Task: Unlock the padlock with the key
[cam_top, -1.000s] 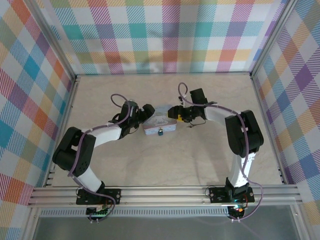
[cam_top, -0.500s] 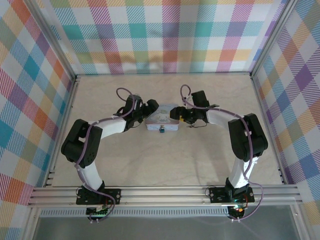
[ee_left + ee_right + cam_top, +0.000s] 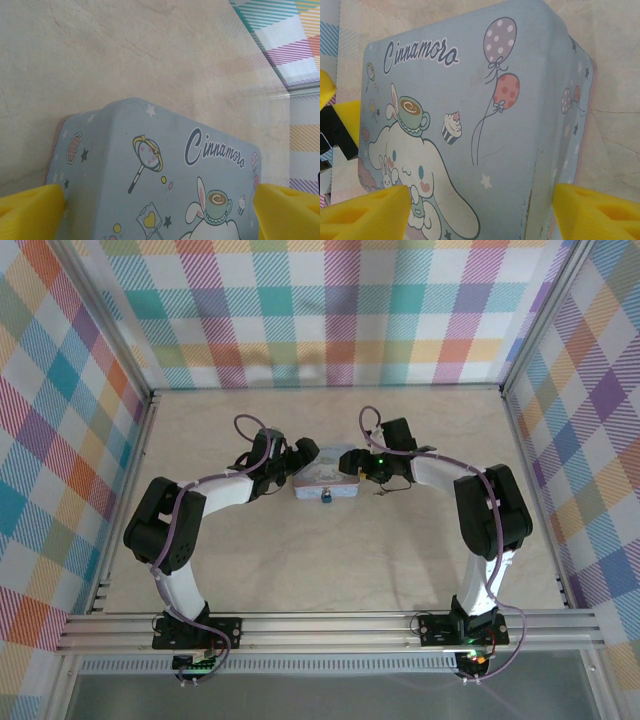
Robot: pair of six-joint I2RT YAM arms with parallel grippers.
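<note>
The pale-blue cartoon tin [image 3: 320, 480] lies mid-table. The small blue padlock [image 3: 325, 498] hangs at its near side. A tiny thin sliver, apparently the key [image 3: 380, 491], lies on the table just right of the tin. My left gripper [image 3: 300, 462] reaches the tin from the left. Its yellow fingers [image 3: 30, 212] stand wide apart with the tin lid [image 3: 165, 170] between them. My right gripper [image 3: 349, 462] comes from the right, and its yellow fingers [image 3: 365, 215] also straddle a corner of the tin [image 3: 485, 110]. Neither view shows a firm grip.
The beige table [image 3: 320, 570] is walled by checked panels on three sides, with an aluminium frame rail [image 3: 330, 628] at the near edge. Both arms arch inward, their elbows out to the left and right of the tin.
Over the last second the tin slid a little away from the arm bases and slightly right, and both grippers moved with it. The left arm stretched out. Little has changed in the last half second.
</note>
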